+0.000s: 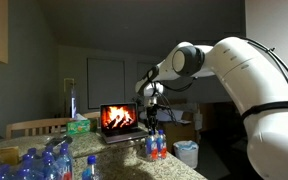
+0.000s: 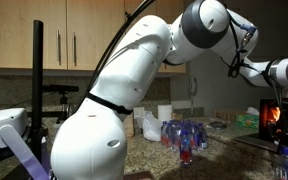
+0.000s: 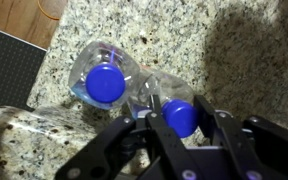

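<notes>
In the wrist view two clear water bottles with blue caps stand on a speckled granite counter (image 3: 244,60). My gripper (image 3: 184,125) is above the right bottle (image 3: 181,117), with its two fingers closed against the sides of that cap. The left bottle (image 3: 106,82) stands right beside it, touching or nearly so. In an exterior view the gripper (image 1: 154,127) points straight down onto the pair of red-labelled bottles (image 1: 157,148) in front of a laptop.
An open laptop (image 1: 119,120) showing a fire picture stands just behind the bottles. Several more blue-capped bottles crowd the counter (image 1: 39,165) (image 2: 184,133). A green box (image 1: 79,126) and a white bin (image 1: 187,152) are nearby. A dark mat (image 3: 9,65) lies at the left of the wrist view.
</notes>
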{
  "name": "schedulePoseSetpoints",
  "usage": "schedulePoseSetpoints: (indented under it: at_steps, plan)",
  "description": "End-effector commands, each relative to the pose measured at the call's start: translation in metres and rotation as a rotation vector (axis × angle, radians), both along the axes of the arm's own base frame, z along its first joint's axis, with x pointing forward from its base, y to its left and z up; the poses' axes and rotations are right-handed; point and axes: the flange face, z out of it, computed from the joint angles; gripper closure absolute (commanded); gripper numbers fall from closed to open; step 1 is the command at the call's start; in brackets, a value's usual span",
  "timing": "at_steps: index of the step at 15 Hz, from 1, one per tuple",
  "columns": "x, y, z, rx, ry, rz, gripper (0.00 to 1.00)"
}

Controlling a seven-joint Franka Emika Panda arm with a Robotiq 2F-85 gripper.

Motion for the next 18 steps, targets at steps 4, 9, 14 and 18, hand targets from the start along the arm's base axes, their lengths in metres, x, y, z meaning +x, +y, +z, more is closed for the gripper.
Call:
schedulePoseSetpoints:
  at_steps: [4, 9, 14, 18]
  plan:
    - [0.001, -0.001, 0.001, -0.018, 0.011, -0.013, 0.50]
    - [0.001, -0.001, 0.002, -0.016, 0.010, -0.013, 0.15]
    - [0.001, -0.002, 0.003, -0.014, 0.010, -0.012, 0.00]
    - [0.003, -0.003, 0.017, -0.026, -0.013, -0.009, 0.00]
